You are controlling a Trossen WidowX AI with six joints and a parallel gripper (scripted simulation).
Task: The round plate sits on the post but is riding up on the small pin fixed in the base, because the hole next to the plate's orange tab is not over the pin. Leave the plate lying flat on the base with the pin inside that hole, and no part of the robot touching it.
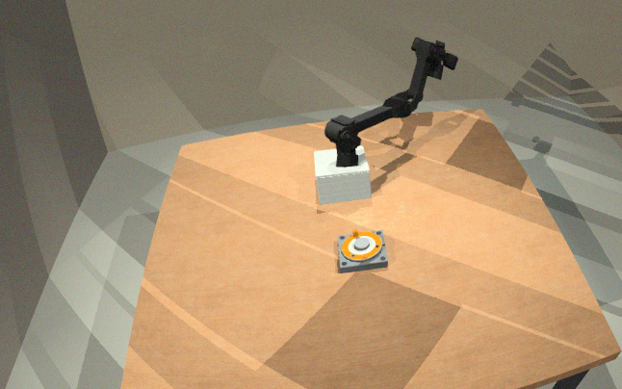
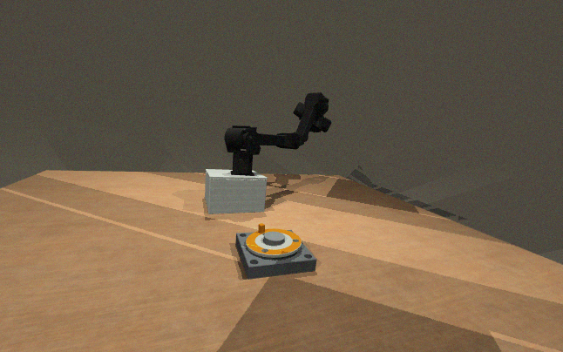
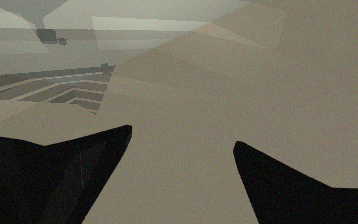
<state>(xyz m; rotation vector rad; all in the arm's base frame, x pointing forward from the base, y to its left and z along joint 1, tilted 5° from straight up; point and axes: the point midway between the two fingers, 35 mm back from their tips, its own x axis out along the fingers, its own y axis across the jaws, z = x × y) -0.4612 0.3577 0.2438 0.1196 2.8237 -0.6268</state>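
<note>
— Where is the round orange-and-white plate sitting?

— It is resting on the dark grey square base, around the grey round post, on the wooden surface in front of the white pedestal. Its small orange tab is pointing toward the pedestal.

— And the black end effector?

— It is hanging high behind the pedestal, fingers spread wide, gripping nothing.

— What is worrying you?

— Pressing down instead of turning could be jamming the plate on the pin, which I cannot make out. A tilted plate might also be slipping between the fingers.
</note>
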